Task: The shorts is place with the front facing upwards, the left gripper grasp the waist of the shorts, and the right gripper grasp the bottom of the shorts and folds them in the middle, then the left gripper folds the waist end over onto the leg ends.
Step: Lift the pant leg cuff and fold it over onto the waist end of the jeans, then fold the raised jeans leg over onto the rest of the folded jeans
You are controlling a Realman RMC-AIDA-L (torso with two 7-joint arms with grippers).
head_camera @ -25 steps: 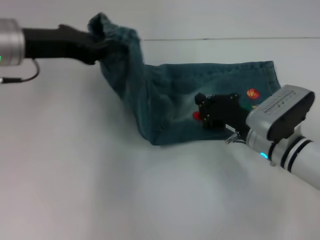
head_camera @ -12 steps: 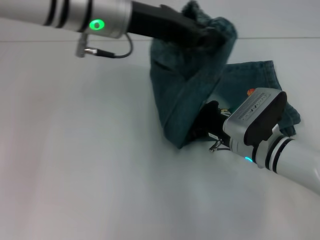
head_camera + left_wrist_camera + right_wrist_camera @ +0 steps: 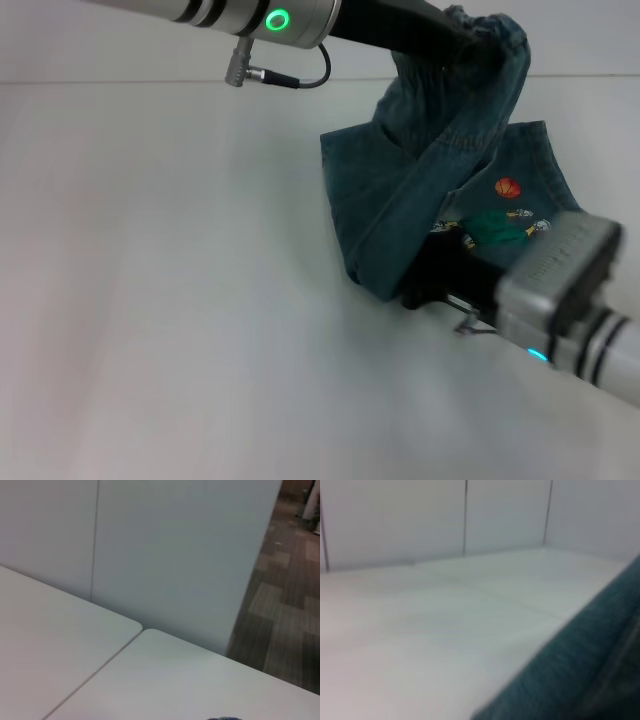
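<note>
Teal denim shorts (image 3: 372, 200) lie folded lengthwise on the white table (image 3: 170, 300), with an orange ball patch (image 3: 508, 187) and a green patch (image 3: 498, 226) showing near the leg ends. My left gripper (image 3: 462, 46) is shut on the waist end and holds it raised above the leg half, so the fabric drapes down in a steep fold. My right gripper (image 3: 432, 284) sits low at the near edge of the shorts, partly under the hanging cloth. Teal fabric (image 3: 585, 675) fills one corner of the right wrist view.
The left arm (image 3: 250, 15) reaches across the far side of the table with a cable loop hanging from it. A table seam (image 3: 95, 672), a white wall (image 3: 175, 555) and dark carpet (image 3: 287, 610) show in the left wrist view.
My left gripper has carried the waist end from the far left to the right, over the leg half. The right gripper has shifted slightly rightward and toward the near edge.
</note>
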